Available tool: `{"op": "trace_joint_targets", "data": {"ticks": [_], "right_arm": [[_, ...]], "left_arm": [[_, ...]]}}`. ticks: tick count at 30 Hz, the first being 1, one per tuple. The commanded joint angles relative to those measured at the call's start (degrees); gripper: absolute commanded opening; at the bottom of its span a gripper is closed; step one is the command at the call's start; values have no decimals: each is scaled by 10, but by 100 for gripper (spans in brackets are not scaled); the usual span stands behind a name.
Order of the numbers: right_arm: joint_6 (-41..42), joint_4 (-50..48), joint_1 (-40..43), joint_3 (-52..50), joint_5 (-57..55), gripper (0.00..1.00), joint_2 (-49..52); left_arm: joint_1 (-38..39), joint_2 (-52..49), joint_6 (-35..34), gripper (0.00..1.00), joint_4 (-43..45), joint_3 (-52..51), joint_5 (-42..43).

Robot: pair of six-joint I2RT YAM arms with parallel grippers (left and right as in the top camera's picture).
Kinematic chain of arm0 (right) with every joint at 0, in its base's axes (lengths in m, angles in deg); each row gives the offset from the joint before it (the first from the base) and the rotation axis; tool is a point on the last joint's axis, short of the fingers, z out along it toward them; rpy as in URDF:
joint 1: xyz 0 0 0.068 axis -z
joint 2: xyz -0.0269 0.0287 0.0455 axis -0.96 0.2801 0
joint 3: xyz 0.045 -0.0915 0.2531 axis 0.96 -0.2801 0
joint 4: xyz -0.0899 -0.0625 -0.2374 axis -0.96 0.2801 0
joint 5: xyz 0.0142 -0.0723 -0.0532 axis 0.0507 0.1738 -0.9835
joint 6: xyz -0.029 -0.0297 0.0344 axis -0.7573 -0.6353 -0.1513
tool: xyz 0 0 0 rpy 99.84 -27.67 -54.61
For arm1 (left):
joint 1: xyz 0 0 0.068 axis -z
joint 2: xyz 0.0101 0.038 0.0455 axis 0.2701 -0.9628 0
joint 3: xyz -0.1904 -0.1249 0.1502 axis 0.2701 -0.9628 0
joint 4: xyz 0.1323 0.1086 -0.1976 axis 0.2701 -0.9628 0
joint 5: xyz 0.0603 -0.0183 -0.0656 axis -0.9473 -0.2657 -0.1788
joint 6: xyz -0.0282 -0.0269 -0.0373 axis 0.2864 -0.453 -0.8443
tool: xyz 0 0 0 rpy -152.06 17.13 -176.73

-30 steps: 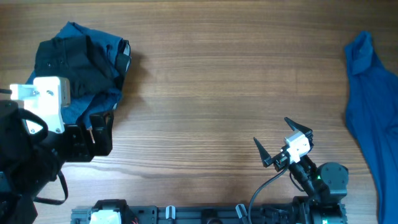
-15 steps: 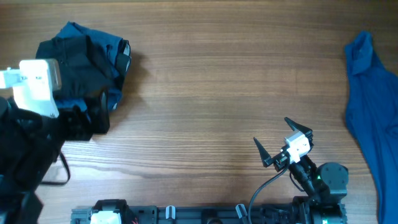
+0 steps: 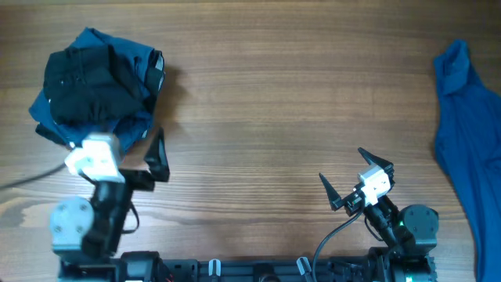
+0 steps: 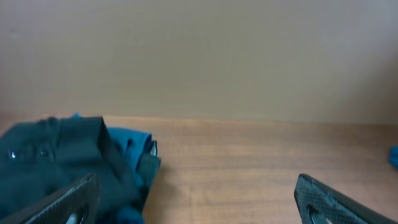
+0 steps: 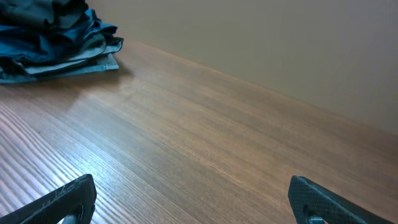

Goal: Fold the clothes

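A pile of clothes lies at the table's far left, a black garment on top of a dark-blue one. It also shows in the left wrist view and the right wrist view. A bright-blue garment lies along the right edge. My left gripper is open wide and empty, high over the pile's near edge; its fingers frame the pile's right side. My right gripper is open and empty over bare wood at the front right, far from both garments.
The wooden table stretches bare between the pile and the bright-blue garment. A sliver of that garment shows at the right edge of the left wrist view. A plain wall stands behind the table.
My left arm has dropped from high beside the pile down toward the front edge and shifted right, ending with its open gripper still high over the pile's near edge. The right arm has not moved.
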Motion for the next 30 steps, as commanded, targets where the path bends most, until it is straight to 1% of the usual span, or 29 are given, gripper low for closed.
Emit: {"op": "trace_joint_targets", "data": {"ticks": [1, 5, 8, 12, 15, 19, 21, 30], "right_arm": [[8, -3, 3, 0, 12, 100, -6], [8, -3, 3, 0, 12, 100, -6], [8, -3, 3, 0, 12, 100, -6], [8, -3, 3, 0, 12, 100, -6], [8, -3, 3, 0, 12, 100, -6], [8, -3, 3, 0, 12, 100, -6], [8, -3, 3, 0, 12, 100, -6], [8, -3, 3, 0, 12, 99, -6]], "left_arm": [[4, 80, -21, 100, 62, -111, 7], [4, 151, -31, 100, 130, -211, 7], [4, 207, -33, 100, 148, -267, 7], [3, 206, -33, 100, 160, -299, 7], [5, 206, -33, 100, 203, -347, 7], [6, 206, -33, 100, 188, -347, 7], [6, 206, -33, 100, 166, -347, 7], [6, 205, -33, 100, 166, -347, 7]]}}
